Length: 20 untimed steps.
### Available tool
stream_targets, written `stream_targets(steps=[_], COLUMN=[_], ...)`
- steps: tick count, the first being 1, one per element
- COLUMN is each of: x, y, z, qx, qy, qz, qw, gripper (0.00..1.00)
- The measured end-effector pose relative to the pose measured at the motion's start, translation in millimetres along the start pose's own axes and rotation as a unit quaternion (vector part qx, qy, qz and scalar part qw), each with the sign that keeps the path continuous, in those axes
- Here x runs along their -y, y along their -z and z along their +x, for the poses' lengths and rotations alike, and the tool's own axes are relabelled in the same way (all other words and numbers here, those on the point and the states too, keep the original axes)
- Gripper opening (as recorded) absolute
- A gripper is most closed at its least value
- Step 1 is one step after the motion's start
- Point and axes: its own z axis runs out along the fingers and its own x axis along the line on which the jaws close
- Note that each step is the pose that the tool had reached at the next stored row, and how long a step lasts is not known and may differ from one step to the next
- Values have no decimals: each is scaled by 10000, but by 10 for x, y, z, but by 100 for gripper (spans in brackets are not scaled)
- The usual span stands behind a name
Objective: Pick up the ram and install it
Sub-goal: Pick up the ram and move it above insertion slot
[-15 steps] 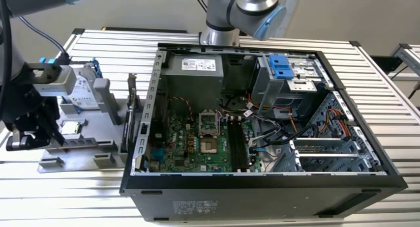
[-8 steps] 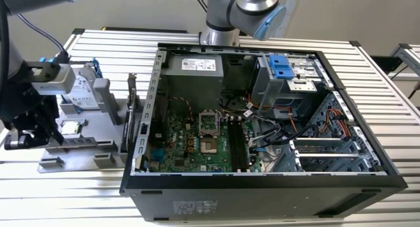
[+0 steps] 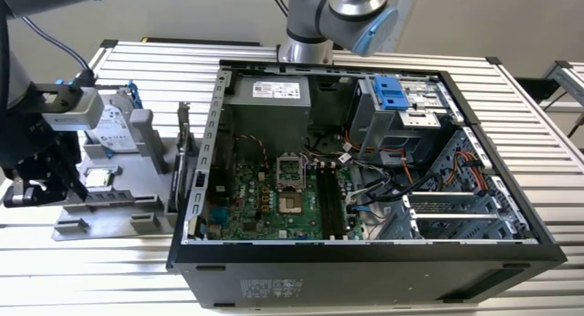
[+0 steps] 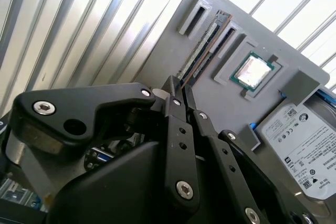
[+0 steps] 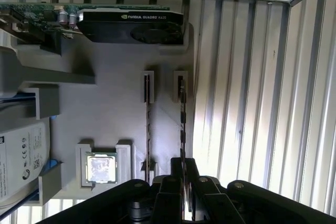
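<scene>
Ram (image 5: 182,119) is held on edge above the grey tray (image 5: 115,103), and your end effector (image 5: 183,163) is right at its near end. In both wrist views you can see the two black fingers drawn narrow, one on each face of the strip, closed on that end. From there the rest of the ram runs straight away from the fingertips, held clear of the slot.

Just beside the gripped strip, a parallel slot (image 5: 148,85) lies to one side of the end effector; it holds another stick of ram. Further out on that same side sits the square silver processor chip (image 5: 101,169) in its own recess, and beyond it the hard drive (image 5: 18,161) with its white label. A graphics card (image 5: 131,22) stands at the tray's far end, past the ram's far tip.

The tray rests on your slatted metal worktop (image 5: 262,103). In the exterior view, the open computer case (image 3: 365,159) lies well apart from the end effector, towards the exterior view's right.
</scene>
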Motion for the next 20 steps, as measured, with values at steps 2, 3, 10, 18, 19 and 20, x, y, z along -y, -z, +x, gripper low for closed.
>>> stream_targets(steps=[2,3,10,18,19,20], x=[0,0,0,0,0,0], y=[6,9,31,66,73,80], z=[0,0,0,0,0,0], qx=[0,0,0,1,1,1], qy=[-9,-14,-46,-127,-131,-132], qz=[0,0,0,1,0,0], qw=[10000,10000,10000,9999,9999,9999], gripper=[0,0,0,0,0,0])
